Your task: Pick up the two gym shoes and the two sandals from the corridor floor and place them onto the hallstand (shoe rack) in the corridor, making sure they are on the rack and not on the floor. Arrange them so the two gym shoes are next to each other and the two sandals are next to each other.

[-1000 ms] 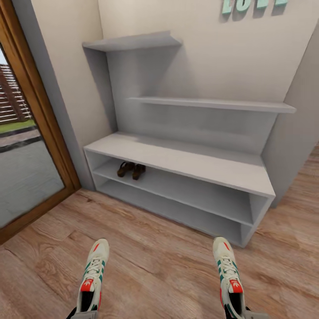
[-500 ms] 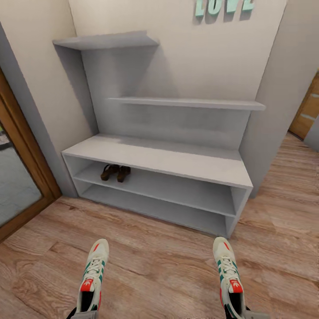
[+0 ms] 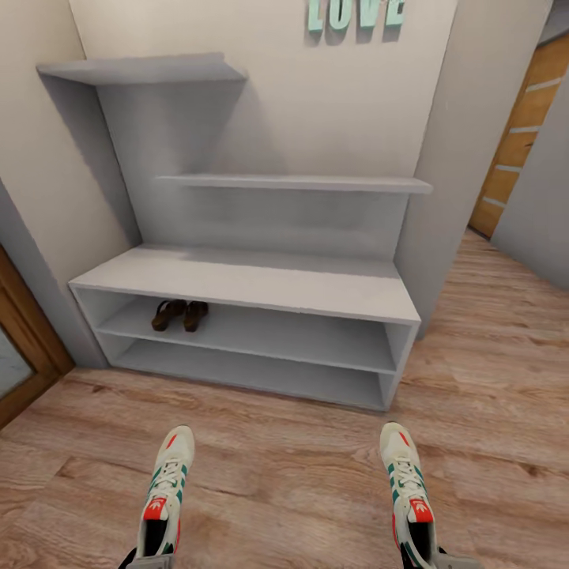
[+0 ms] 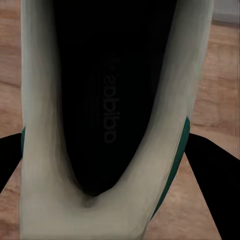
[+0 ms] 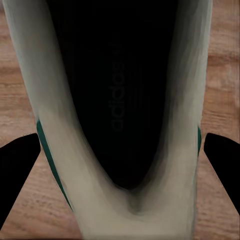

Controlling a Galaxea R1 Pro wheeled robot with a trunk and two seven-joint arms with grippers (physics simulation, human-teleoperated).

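In the head view you have one gym shoe (image 3: 164, 494) at the near left and the other gym shoe (image 3: 408, 488) at the near right, toes pointing far toward the hallstand (image 3: 237, 280). The two are well apart, with a wide band of bare corridor floor (image 3: 284, 466) between them and the rack's front edge. The two sandals (image 3: 179, 314) sit side by side, touching or nearly so, on the upper open shelf at its left end; the rest of that shelf, the lower shelf and the bench top lie open to the right. The rack's left end stands near a wood door frame (image 3: 28, 336); its right end stands against a wall corner (image 3: 442, 158), with a passage opening beyond.

In the left wrist view your left claw (image 4: 107, 165) shows a dark finger (image 4: 212, 175) on each side of the heel of a gym shoe (image 4: 107, 75), pinching it.

In the right wrist view your right claw (image 5: 120, 165) likewise has a finger (image 5: 17, 170) against each side of a gym shoe (image 5: 120, 75), gripping its heel over the floor planks.
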